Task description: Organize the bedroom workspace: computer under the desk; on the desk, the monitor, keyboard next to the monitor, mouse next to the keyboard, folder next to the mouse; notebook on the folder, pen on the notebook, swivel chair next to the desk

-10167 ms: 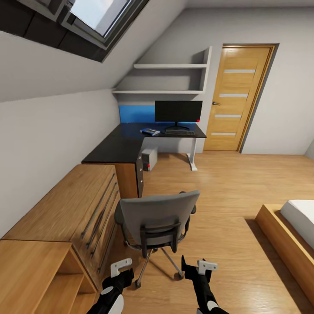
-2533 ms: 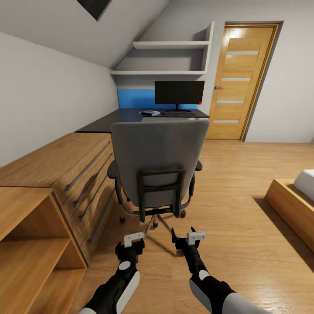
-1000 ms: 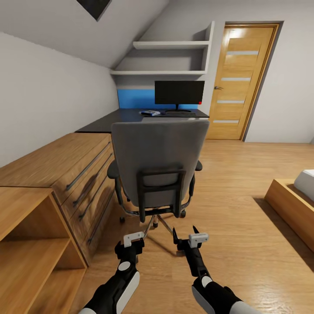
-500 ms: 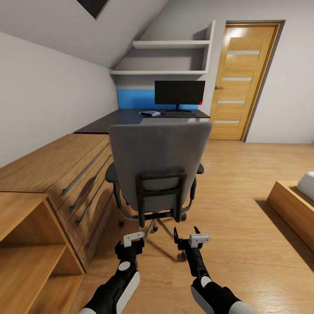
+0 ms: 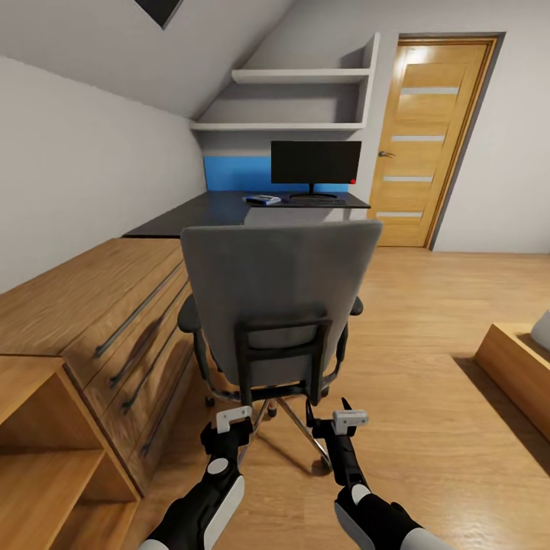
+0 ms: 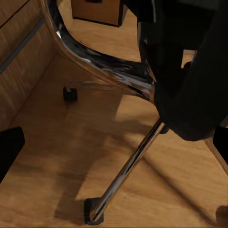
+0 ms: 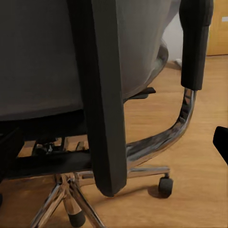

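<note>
The swivel chair point(image 5: 279, 290) stands with its grey back toward me, close in front of both arms. Low behind it, my left gripper point(image 5: 227, 429) and right gripper point(image 5: 328, 414) hang open and empty near the chrome base. The left wrist view shows a chrome base leg point(image 6: 128, 166) and a castor point(image 6: 70, 93). In the right wrist view I see the chair back's black spine point(image 7: 107, 95) and an armrest point(image 7: 194, 42). Beyond the chair, the black desk point(image 5: 191, 216) carries the monitor point(image 5: 315, 163), the keyboard point(image 5: 313, 201) and the blue folder point(image 5: 262, 200). Notebook, pen and mouse are too small to make out; the computer is hidden.
A wooden dresser point(image 5: 84, 305) with bar handles runs along the left wall, with an open shelf unit point(image 5: 38, 428) nearest me. A wooden door point(image 5: 431, 137) stands at the back right. A bed frame corner point(image 5: 519, 359) juts in at right. Open wood floor lies between chair and bed.
The view has moved closer to the chair, whose back now looms larger. Both grippers keep their places low behind it, still open.
</note>
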### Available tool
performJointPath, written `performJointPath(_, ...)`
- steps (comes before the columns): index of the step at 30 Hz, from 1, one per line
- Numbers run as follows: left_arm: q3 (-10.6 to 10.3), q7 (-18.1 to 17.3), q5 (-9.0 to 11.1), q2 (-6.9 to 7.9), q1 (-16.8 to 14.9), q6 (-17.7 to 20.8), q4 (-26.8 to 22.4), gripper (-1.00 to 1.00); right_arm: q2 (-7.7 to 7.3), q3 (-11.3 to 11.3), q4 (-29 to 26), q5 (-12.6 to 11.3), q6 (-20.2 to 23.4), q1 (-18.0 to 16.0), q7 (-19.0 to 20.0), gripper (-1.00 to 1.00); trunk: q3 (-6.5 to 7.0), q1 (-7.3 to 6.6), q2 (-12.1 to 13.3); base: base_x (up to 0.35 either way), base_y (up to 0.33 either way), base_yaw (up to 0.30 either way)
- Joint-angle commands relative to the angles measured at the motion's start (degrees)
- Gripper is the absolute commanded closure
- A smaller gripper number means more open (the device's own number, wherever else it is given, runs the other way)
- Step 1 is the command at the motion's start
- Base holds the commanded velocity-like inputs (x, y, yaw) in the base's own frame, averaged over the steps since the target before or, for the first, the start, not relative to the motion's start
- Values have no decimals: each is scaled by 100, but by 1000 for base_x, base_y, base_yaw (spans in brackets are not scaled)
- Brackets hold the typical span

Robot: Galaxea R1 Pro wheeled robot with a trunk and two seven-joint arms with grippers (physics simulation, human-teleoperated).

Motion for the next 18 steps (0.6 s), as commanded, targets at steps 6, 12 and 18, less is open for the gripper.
performJointPath(6,-15,34,57,0,-4,-35,3,-100,-4,45,9,-26,-19,-8,-41,-100,-5,0,-2,90,0,0)
performJointPath(12,-15,34,51,0,-4,-35,-4,-100,-9,55,16,-20,-24,-8,-35,-100,-5,0,-2,146,0,0)
performJointPath(18,-7,34,55,0,-4,-35,-6,-100,-13,59,11,-18,-28,-8,-32,-100,-5,0,-2,29,0,0)
